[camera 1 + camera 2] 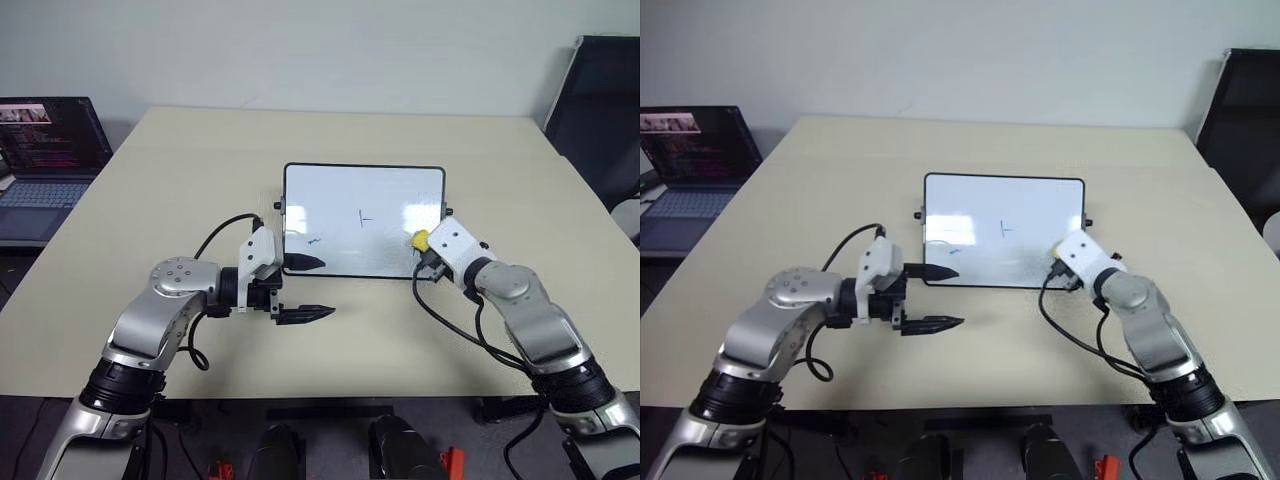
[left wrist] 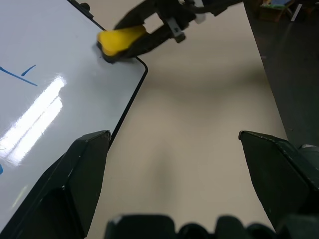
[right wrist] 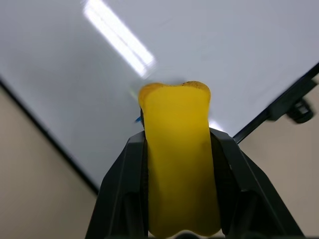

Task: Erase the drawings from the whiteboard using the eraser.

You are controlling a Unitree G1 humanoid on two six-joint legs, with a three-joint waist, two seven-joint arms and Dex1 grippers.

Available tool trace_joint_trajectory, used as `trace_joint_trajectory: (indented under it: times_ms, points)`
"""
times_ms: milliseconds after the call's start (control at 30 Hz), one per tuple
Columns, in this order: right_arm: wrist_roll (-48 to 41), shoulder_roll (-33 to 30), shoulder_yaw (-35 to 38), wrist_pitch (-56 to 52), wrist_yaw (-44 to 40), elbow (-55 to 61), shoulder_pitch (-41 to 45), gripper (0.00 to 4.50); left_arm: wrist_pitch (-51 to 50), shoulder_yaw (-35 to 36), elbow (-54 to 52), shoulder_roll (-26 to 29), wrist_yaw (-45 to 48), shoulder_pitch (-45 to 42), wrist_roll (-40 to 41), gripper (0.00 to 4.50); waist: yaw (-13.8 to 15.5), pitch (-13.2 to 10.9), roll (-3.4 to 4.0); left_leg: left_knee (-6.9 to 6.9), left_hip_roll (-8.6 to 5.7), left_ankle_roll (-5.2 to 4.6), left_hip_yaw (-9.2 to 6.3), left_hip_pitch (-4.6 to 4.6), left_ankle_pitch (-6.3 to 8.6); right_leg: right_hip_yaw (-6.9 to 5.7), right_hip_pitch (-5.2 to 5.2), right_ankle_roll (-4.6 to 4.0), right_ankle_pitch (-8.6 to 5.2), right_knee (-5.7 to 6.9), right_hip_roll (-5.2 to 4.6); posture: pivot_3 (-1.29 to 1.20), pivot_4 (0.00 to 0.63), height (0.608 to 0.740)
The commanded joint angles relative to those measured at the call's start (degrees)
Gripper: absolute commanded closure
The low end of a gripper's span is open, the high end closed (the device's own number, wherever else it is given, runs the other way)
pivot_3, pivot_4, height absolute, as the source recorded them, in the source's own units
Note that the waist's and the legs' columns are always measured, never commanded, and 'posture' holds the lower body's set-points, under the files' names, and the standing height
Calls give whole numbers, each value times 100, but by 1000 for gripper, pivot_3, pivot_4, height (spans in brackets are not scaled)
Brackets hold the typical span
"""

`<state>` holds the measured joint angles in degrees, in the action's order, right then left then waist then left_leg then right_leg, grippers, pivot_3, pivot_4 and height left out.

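Note:
The whiteboard lies flat on the table, black-framed. On it are a thin dark T-like stroke near the middle and a small blue squiggle toward its near left. My right gripper is shut on the yellow eraser, which is squeezed between both fingers in the right wrist view. The eraser's tip rests at the board's near right corner. My left gripper is open and empty. One finger lies over the board's near left edge, the other over bare table.
An open laptop sits beyond the table's left edge. A dark chair stands at the far right. Black cables loop from both wrists over the tan table.

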<state>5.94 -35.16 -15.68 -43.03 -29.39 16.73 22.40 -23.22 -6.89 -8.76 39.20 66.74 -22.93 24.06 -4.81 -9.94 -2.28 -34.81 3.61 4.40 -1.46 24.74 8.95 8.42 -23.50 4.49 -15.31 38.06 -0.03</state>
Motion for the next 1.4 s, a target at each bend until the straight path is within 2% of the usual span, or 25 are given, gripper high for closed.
trace_joint_trajectory:
  times_ms: [33, 167, 300, 433, 567, 933, 1033, 1100, 1200, 1400]
  points:
    - [122, -160, -188, -113, -225, 50, -62, 3230, 120, 110, -85, 34, 24, -12, 14, 0, -19, 0, 0, 0, 1, 0, 1, 0, 0, 1, -1, 0, 0, 0, 0, 0, 150, 740]
    - [462, 125, 50, 299, 424, -273, 346, 3230, 111, 119, -100, 38, 21, 7, 15, 0, -33, -1, 0, -1, 1, -1, 1, -1, -1, 1, -4, -1, 1, 1, 0, 0, 150, 740]
    - [547, 387, 203, 542, 714, -467, 587, 3230, 104, 120, -113, 41, 27, 24, 22, 0, -25, -2, -1, -6, 0, -4, 3, 0, -3, 4, -6, -2, 2, -2, 0, 0, 150, 740]
    - [502, 475, 23, 438, 467, -468, 550, 3230, 100, 121, -126, 40, 16, 47, 22, 0, -13, -1, -1, 0, 0, -3, 2, 3, -2, 3, -5, -2, 2, -1, 0, 0, 150, 740]
    - [470, 285, -194, 116, 20, -317, 251, 3230, 89, 139, -140, 46, -7, 59, 23, 0, -2, -1, -1, 23, 1, -2, 0, 3, 0, -1, -9, -1, 1, -4, 2, 0, 150, 740]
    - [388, 343, 83, 2, -78, 59, 136, 3230, 57, 225, -158, 29, -107, 134, 62, 0, -15, -1, -1, -4, 0, -4, 4, 1, -2, 5, -5, -2, 2, -7, -2, 0, 150, 740]
    - [27, 560, 479, 8, -90, 380, 36, 3231, 116, 482, -66, -76, -535, 232, 7, 0, -18, -2, -1, -2, 1, -5, 4, 2, -2, 5, -7, -2, 2, -4, -2, 0, 150, 740]
    - [-456, 924, 874, 117, -100, 584, -184, 3231, 89, 689, -93, -172, -925, 350, -18, 0, -11, -2, -1, 5, 0, -4, 3, 4, -1, 2, -9, -2, 2, 1, -1, 0, 150, 740]
    - [-794, 1225, 1174, 411, -56, 786, -588, 3231, -56, 950, -439, -327, -1429, 710, 68, 0, -9, -2, -1, 46, 1, -2, 0, 4, 0, -3, -15, 2, -1, -8, 1, 0, 150, 740]
    - [-1296, 1495, 1643, 645, 66, 1265, -1105, 3231, -502, 1529, -961, -696, -2311, 1234, 439, 0, 6, -2, -1, 74, 2, 3, -2, 10, 4, -7, -31, 19, -3, -6, 2, 0, 150, 740]
